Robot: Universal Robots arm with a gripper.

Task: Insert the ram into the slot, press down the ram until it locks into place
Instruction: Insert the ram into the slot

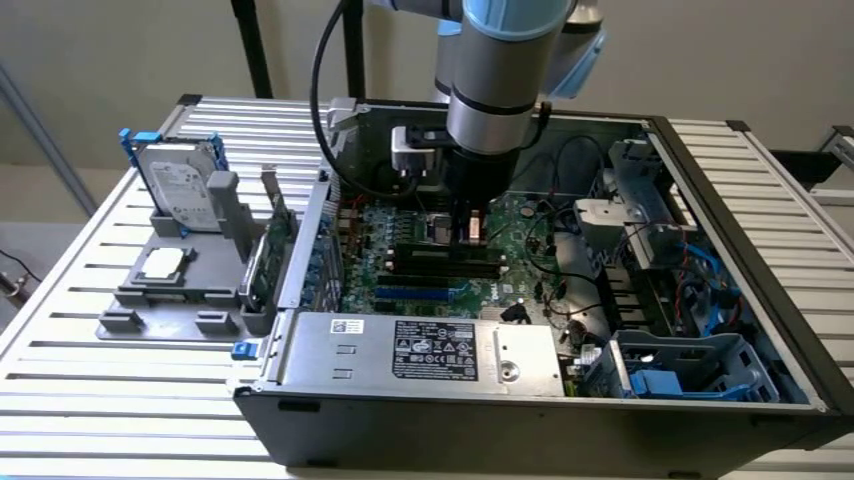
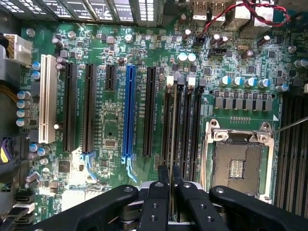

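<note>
My gripper point(image 1: 467, 232) hangs low inside the open computer case, just above the black memory slots point(image 1: 447, 262). In the wrist view its two black fingers point(image 2: 162, 175) stand close together over the row of parallel black slots point(image 2: 186, 125). A thin strip that looks like the ram point(image 2: 171, 144) seen edge-on runs from between the fingers along one of these slots. The gripper point(image 2: 169, 171) appears shut on it. I cannot tell how deep the ram sits. White end clips point(image 2: 191, 81) mark the slots' far ends.
A square silver processor socket point(image 2: 238, 166) lies beside the slots, with a blue slot point(image 2: 129, 110) and a white slot point(image 2: 46, 98) on the other side. A hard drive point(image 1: 180, 185) and a grey fixture point(image 1: 167, 285) stand outside the case. The power supply point(image 1: 414, 350) and cables point(image 1: 587, 290) crowd the interior.
</note>
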